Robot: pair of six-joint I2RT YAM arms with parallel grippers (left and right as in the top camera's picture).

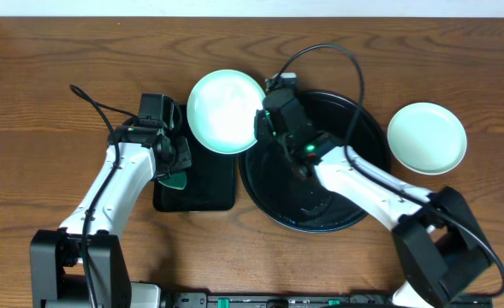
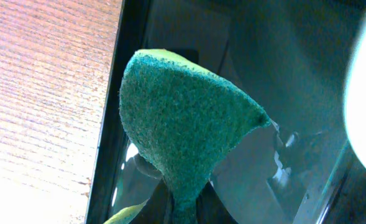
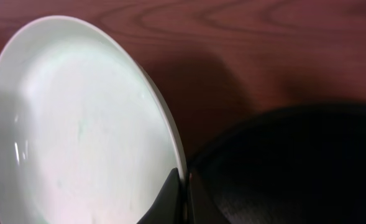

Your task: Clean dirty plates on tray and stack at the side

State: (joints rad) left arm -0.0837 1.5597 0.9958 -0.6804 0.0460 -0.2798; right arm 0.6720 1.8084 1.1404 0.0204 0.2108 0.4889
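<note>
Plate of pale mint (image 1: 224, 115) hangs just off the round black tray (image 1: 363, 128) at its ten o'clock, lifted by the rim: the right gripper (image 1: 258, 128) is pinched tight on its near edge. The left gripper (image 1: 171, 165) is clamped on a green scouring pad (image 2: 183, 118) over the rectangular black tray (image 1: 209, 195), at the plate's seven o'clock. A second plate (image 1: 427, 137) lies on the table (image 1: 46, 85) at the round tray's three o'clock. Wiping looks like the step in hand; next, pad and plate face must meet, the rim grip holding steady.
</note>
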